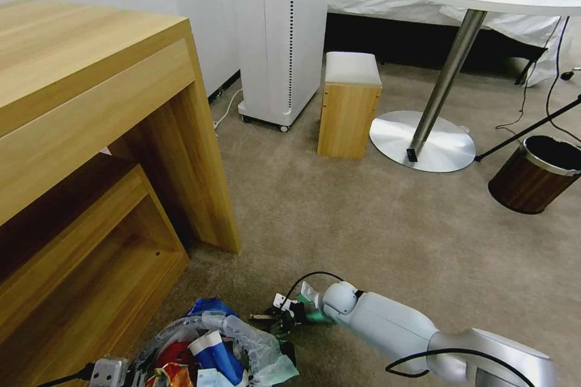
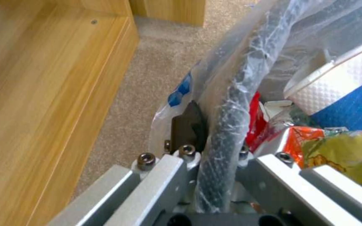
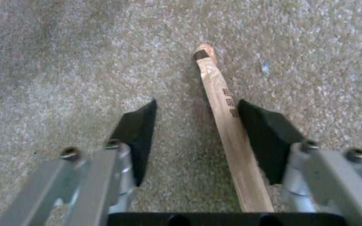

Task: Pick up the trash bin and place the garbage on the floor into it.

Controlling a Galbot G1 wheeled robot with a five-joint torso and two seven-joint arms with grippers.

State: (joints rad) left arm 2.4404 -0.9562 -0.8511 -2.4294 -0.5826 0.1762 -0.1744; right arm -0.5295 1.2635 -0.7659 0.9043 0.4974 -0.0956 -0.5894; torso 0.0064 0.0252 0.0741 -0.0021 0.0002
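The right gripper [image 3: 195, 106] hangs low over the beige carpet floor [image 3: 63, 47] with its jaws about half open and closing and nothing clamped between them. Between the two black pads lies a thin wooden stick [image 3: 227, 125] in a pale paper sleeve with printed characters. It is not centred: it lies right against the pad [image 3: 265, 138] on one side, seemingly touching it, while the other pad stands well apart from it across bare carpet. The stick's long axis runs nearly along the gripper's own reach, from under the palm out past the fingertips, slanting slightly toward the empty side at its far, dark-tipped end. So the jaws straddle the stick across its narrow width, which is the relation the closing move depends on; in my judgement the offset means one pad would push the stick sideways before the other meets it.

In the head view the right gripper [image 1: 284, 314] is stretched forward and down, just beside the trash bin [image 1: 242, 338].

The left gripper [image 2: 214, 157] is closed on the bin's dark, bag-wrapped rim [image 2: 231, 119], the rim running straight out from between its fingers. Inside the bin, beyond the rim, lies garbage already collected: a red wrapper [image 2: 254, 119], an orange wrapper [image 2: 302, 138], a yellow scrap [image 2: 344, 150] and a blue-and-white carton [image 2: 348, 100]. The wooden desk [image 1: 91, 103] stands on the left gripper's outer side.
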